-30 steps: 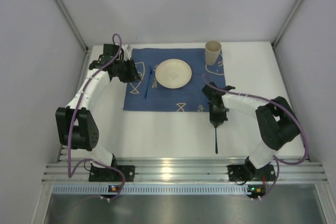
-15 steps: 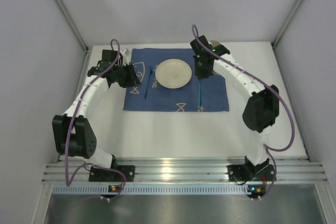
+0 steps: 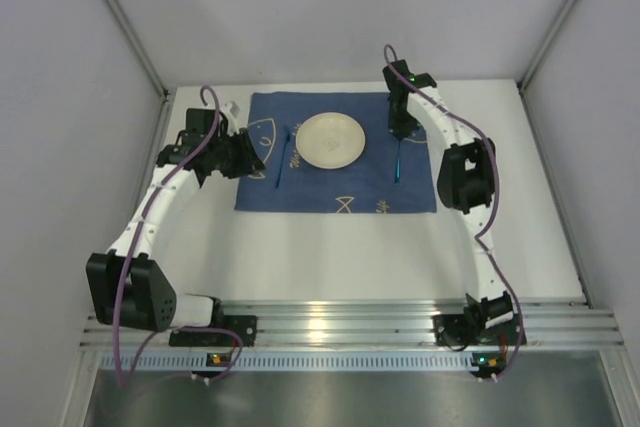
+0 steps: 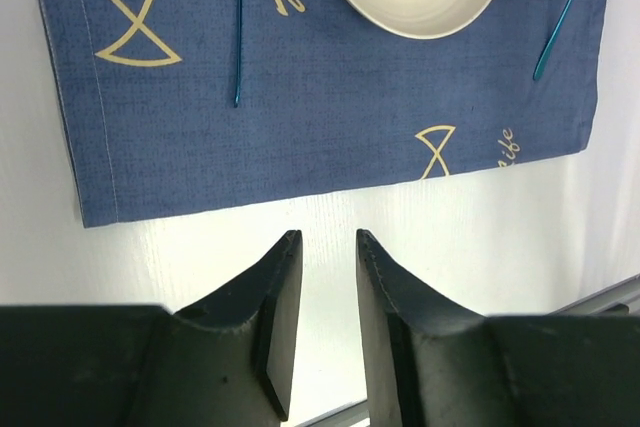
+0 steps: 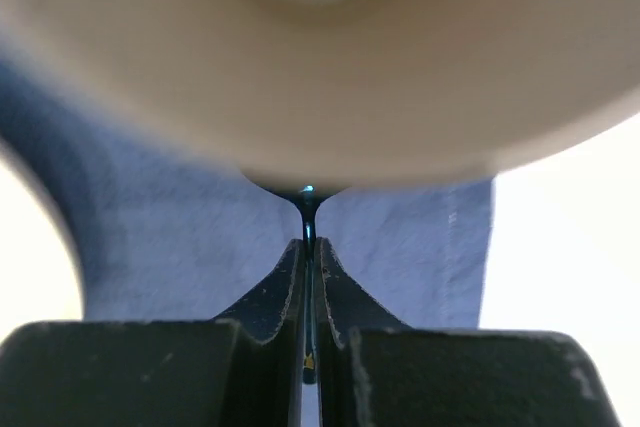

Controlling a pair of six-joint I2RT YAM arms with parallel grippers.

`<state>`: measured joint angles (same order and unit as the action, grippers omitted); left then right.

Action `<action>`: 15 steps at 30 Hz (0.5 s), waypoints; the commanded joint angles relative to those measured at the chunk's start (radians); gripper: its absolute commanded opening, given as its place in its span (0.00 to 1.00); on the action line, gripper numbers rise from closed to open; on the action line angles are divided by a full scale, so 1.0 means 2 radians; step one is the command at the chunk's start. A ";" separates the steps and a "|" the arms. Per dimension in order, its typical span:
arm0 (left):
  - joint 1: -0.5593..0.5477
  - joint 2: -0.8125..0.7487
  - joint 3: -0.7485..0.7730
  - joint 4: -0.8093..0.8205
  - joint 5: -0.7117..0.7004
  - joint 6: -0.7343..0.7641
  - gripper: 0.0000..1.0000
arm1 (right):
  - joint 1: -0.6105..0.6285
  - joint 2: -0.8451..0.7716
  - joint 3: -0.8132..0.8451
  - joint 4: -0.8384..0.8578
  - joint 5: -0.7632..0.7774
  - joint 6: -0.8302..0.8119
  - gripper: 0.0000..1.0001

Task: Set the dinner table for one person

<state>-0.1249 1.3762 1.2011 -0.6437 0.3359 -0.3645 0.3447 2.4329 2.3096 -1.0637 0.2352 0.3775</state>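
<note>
One tool (image 5: 308,247), right, tight on utensil (image 3: 397,161)

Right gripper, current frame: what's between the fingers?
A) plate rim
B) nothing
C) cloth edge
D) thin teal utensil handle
D: the right wrist view shows the right gripper closed on a teal utensil handle. In the top view the utensil runs along the right side of the plate, over the blue cloth.

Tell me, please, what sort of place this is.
Probably a robot lab cell staged as a dining spot: bare grey panel walls, two arms bolted to an aluminium rail, and a white tabletop with a fish-print placemat and plate.
</note>
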 commanded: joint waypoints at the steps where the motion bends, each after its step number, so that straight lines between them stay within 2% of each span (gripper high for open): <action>1: -0.004 -0.032 -0.021 0.011 -0.011 -0.014 0.34 | -0.003 0.005 0.046 0.003 0.015 -0.018 0.00; 5: -0.004 -0.048 -0.036 0.017 -0.021 -0.020 0.41 | -0.003 0.015 0.045 0.014 0.009 -0.016 0.00; 6: -0.005 -0.049 -0.038 0.017 -0.021 -0.022 0.52 | -0.003 0.016 0.042 0.019 0.007 -0.017 0.00; 10: -0.006 -0.051 -0.038 0.017 -0.027 -0.018 0.66 | 0.000 0.009 0.026 0.036 0.000 -0.013 0.00; 13: -0.006 -0.049 -0.035 0.017 -0.029 -0.019 0.69 | 0.003 -0.003 0.004 0.055 0.000 -0.013 0.00; 15: -0.007 -0.047 -0.033 0.017 -0.029 -0.021 0.70 | 0.005 -0.007 -0.003 0.061 0.002 -0.012 0.10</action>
<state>-0.1326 1.3045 1.1305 -0.6430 0.2913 -0.3977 0.3412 2.4496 2.3234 -1.0035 0.2329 0.3603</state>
